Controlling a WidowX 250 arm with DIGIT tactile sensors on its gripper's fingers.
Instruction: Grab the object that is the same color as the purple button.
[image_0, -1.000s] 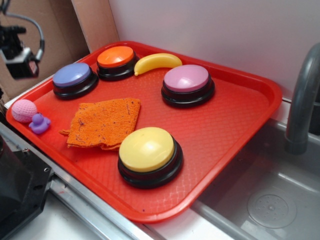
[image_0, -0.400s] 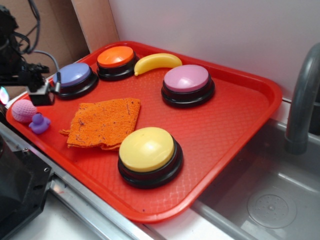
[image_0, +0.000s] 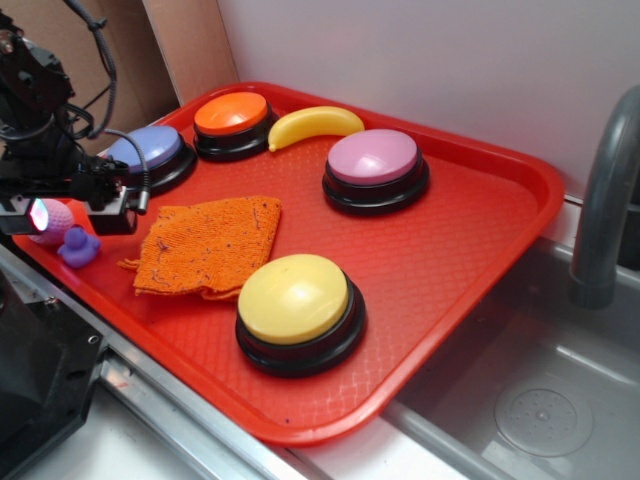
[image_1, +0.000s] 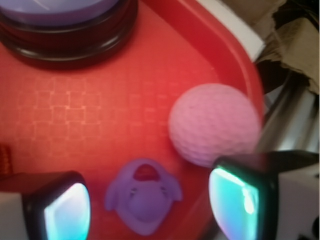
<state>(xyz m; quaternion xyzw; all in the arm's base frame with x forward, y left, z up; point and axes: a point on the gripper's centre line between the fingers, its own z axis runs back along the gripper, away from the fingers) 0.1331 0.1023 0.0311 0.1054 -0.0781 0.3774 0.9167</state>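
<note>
A tiny purple duck (image_0: 78, 246) sits at the left corner of the red tray (image_0: 470, 300), close beside a pale pink ball (image_0: 48, 224). My gripper (image_0: 74, 216) hangs just above them and is open. In the wrist view the duck (image_1: 143, 196) lies on the tray between the two glowing pads (image_1: 67, 212), touching neither. The pink ball (image_1: 215, 125) is just ahead of the right finger. The purple button (image_0: 152, 150) stands behind the gripper, partly hidden by the arm, and its black base shows at the top of the wrist view (image_1: 65, 42).
An orange cloth (image_0: 210, 245) lies right of the duck. A yellow button (image_0: 295, 300), a pink-mauve button (image_0: 375, 160), an orange button (image_0: 232, 115) and a banana (image_0: 315, 123) share the tray. A sink (image_0: 540, 400) and grey faucet (image_0: 605, 200) are at the right.
The arm has come down and to the right from the upper left, and the gripper now hangs over the duck and pink ball. Nothing on the tray has moved.
</note>
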